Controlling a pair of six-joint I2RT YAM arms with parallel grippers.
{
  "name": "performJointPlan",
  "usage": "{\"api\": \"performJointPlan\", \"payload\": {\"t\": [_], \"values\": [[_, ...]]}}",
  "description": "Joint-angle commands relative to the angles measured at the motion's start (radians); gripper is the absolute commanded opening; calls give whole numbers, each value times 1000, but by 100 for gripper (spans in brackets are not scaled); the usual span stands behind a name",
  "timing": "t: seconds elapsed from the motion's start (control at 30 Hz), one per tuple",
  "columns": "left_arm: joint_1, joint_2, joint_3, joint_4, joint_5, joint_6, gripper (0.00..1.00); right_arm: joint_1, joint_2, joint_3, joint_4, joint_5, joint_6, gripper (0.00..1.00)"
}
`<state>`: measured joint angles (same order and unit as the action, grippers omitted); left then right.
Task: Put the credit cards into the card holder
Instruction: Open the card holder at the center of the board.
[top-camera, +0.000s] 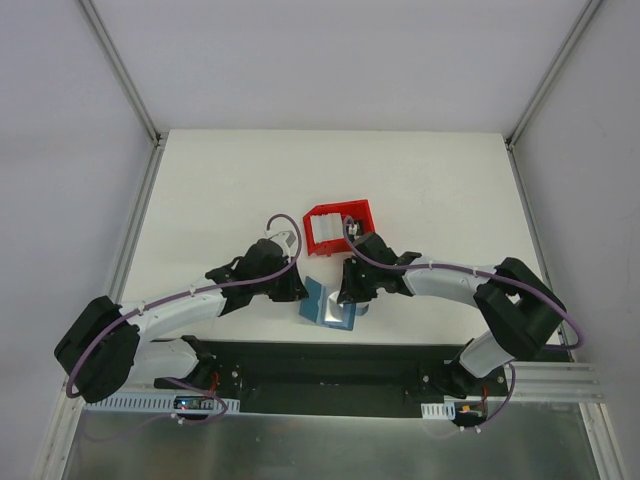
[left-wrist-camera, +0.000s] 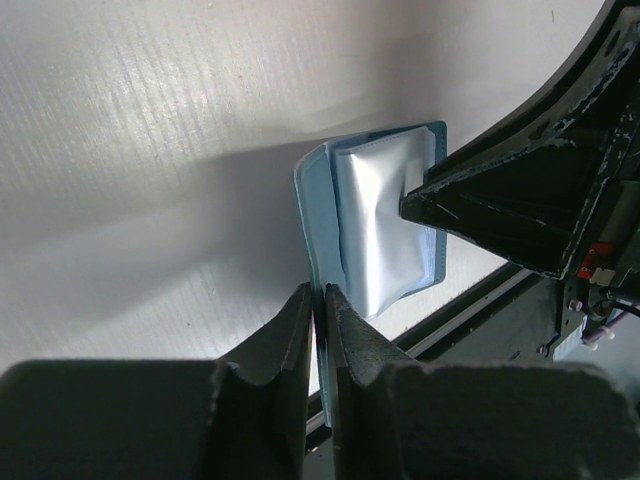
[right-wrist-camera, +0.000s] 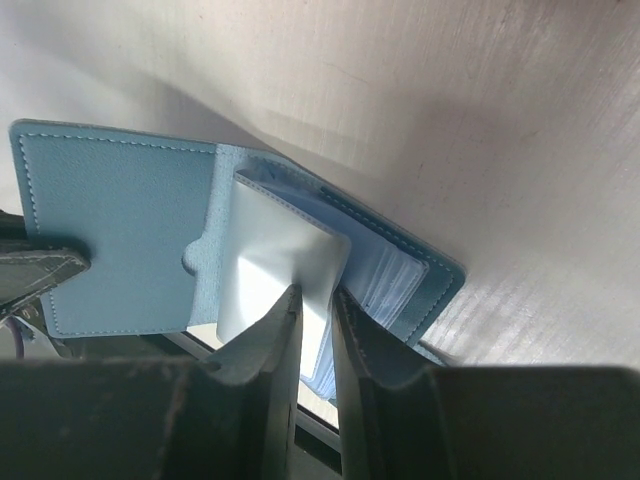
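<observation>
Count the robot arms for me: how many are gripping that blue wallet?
2. The left gripper pinches the edge of the card holder at its outer cover. The right gripper pinches its shiny inner sleeve. No other arm shows.

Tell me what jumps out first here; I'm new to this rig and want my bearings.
The open blue card holder at the near middle of the table, held from both sides: the left pincer pinches its cover, the right pincer a shiny pocket leaf. Behind sits a red bin with white cards inside.
</observation>
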<state>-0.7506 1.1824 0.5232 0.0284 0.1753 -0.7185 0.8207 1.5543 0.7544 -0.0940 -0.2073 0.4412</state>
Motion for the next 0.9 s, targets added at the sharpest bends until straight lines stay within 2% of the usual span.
{"api": "performJointPlan", "payload": {"t": [0.0,0.1,0.13,0.4,0.63,0.87], "values": [[8,-14,-15,7,42,28,7,3,30,2,-84,71,-24,21],[10,-17,-22,1,43,27,4,5,32,3,-87,69,-25,21],[10,-20,-22,1,36,25,0,5,32,5,-87,71,-25,21],[10,-33,-28,-2,-43,-21,0,5,9,6,-75,56,-33,22],[10,-35,-77,38,-151,-105,0,0,-33,65,-64,29,-82,33],[10,-23,-48,34,-145,-98,0,-15,-86,131,-62,19,-104,42]]}}
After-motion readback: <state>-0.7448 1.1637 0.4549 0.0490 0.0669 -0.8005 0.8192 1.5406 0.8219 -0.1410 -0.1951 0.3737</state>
